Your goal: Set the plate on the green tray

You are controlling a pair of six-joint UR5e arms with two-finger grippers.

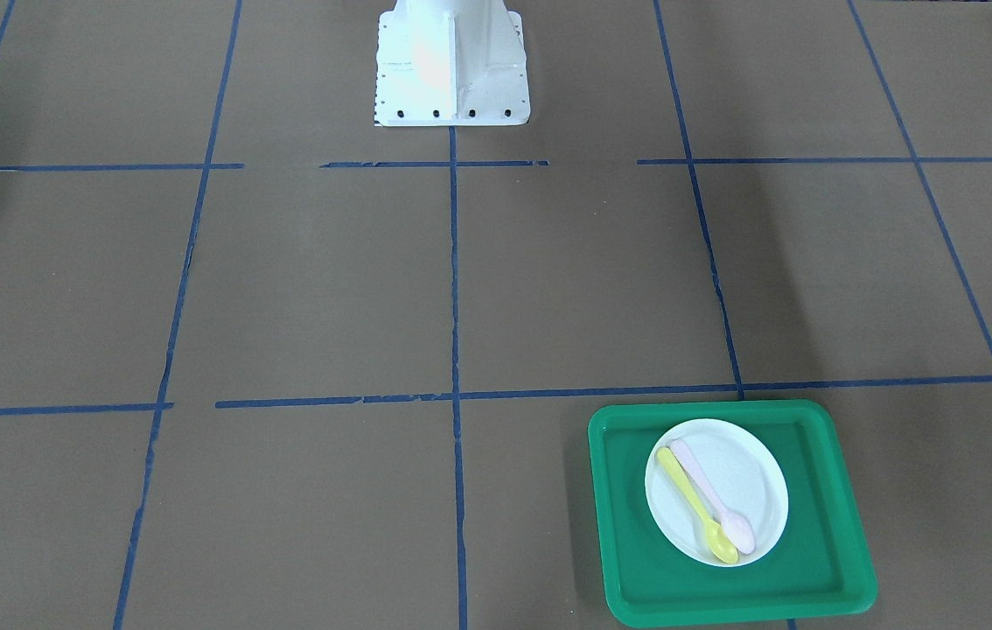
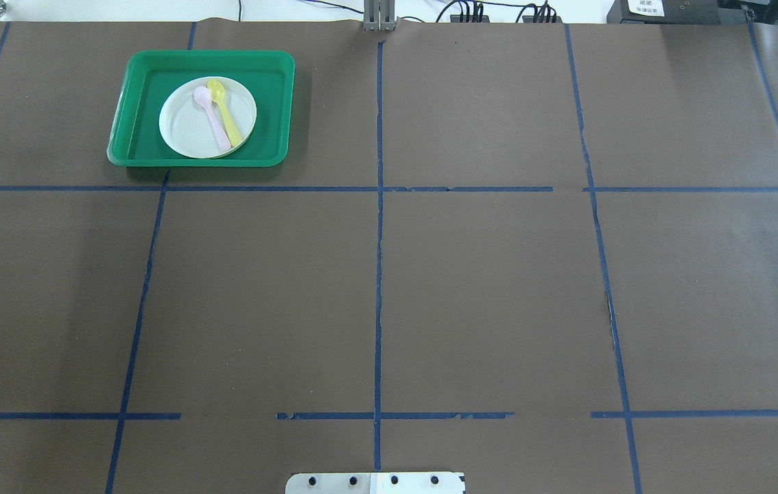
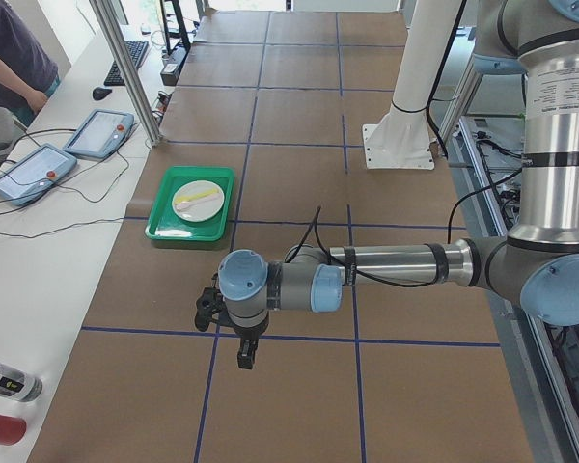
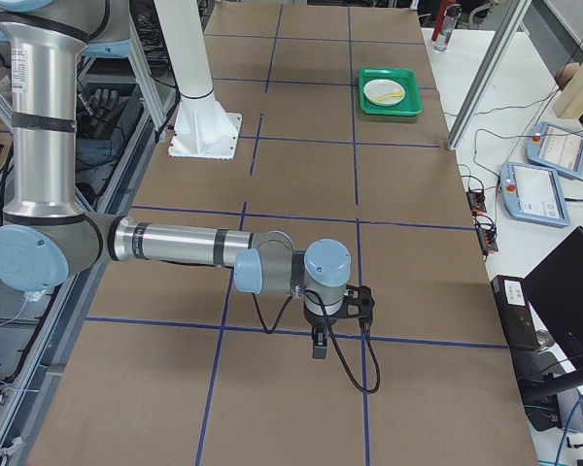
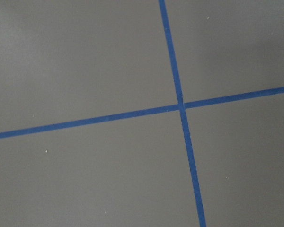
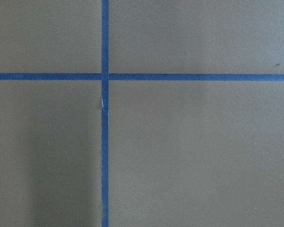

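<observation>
Plate [image 1: 751, 477] on green tray [image 1: 627, 560], left arm [image 3: 396, 265] outstretched apart

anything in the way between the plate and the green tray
Nothing visible does. The plate already lies inside the tray, on its floor. A pink spoon and a yellow spoon lie side by side on the plate.
</observation>
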